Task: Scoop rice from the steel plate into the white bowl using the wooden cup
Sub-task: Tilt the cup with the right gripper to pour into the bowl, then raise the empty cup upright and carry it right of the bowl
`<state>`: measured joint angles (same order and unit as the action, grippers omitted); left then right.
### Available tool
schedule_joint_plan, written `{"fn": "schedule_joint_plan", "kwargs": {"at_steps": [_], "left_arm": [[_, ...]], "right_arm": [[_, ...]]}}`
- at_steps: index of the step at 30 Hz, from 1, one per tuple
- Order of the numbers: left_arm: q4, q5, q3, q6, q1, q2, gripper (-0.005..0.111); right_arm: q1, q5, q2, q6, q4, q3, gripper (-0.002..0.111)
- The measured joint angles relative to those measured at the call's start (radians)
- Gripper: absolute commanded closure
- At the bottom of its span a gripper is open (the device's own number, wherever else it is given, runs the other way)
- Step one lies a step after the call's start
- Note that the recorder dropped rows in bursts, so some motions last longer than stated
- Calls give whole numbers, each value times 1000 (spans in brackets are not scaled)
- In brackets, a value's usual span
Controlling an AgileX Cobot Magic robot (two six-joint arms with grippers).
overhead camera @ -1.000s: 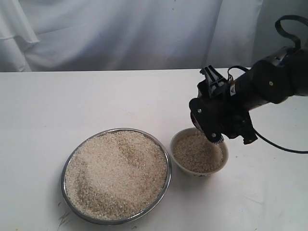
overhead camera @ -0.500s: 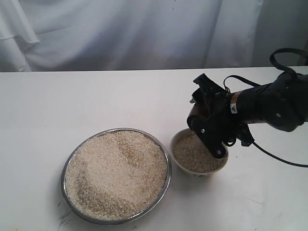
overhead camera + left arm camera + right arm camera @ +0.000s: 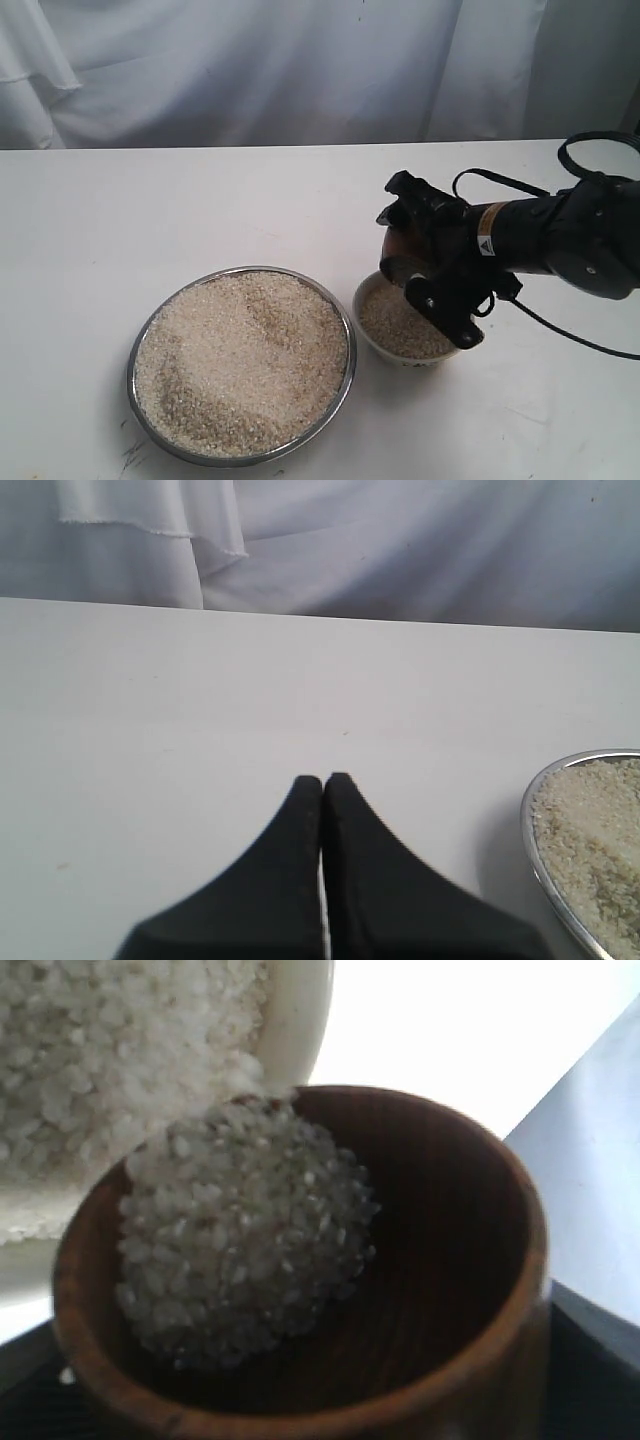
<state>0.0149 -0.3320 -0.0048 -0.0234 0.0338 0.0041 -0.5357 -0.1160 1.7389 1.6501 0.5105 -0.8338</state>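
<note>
The steel plate [image 3: 137, 345] sits at the front left, heaped with rice [image 3: 245, 355]. To its right stands the white bowl [image 3: 362, 296], holding rice [image 3: 392, 322]. My right gripper [image 3: 418, 258] is shut on the wooden cup [image 3: 397, 243], which hangs tilted just over the bowl's far rim. In the right wrist view the cup [image 3: 460, 1290] holds a clump of rice [image 3: 240, 1260] at its lip, which touches the bowl's rim [image 3: 298, 1020]. My left gripper [image 3: 323, 780] is shut and holds nothing, high over the table beside the plate's rim [image 3: 527, 820].
White cloth [image 3: 250, 70] hangs behind the white table [image 3: 150, 210]. The right arm's black cable [image 3: 570, 335] trails over the table to the right of the bowl.
My right gripper has come down and to the left with the cup, turning it over toward the bowl. The left gripper, plate and bowl have not moved.
</note>
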Motion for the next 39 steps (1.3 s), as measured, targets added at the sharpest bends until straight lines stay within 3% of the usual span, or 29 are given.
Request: {"fn": "schedule_joint_plan", "kwargs": {"at_steps": [15, 25, 39], "left_arm": [[0, 0, 0, 0, 0, 0, 107], [0, 0, 0, 0, 0, 0, 107], [0, 0, 0, 0, 0, 0, 107]], "right_arm": [[14, -149, -4, 240, 4, 23, 108], [46, -284, -25, 430, -94, 104, 108], [50, -459, -32, 454, -86, 139, 108]]}}
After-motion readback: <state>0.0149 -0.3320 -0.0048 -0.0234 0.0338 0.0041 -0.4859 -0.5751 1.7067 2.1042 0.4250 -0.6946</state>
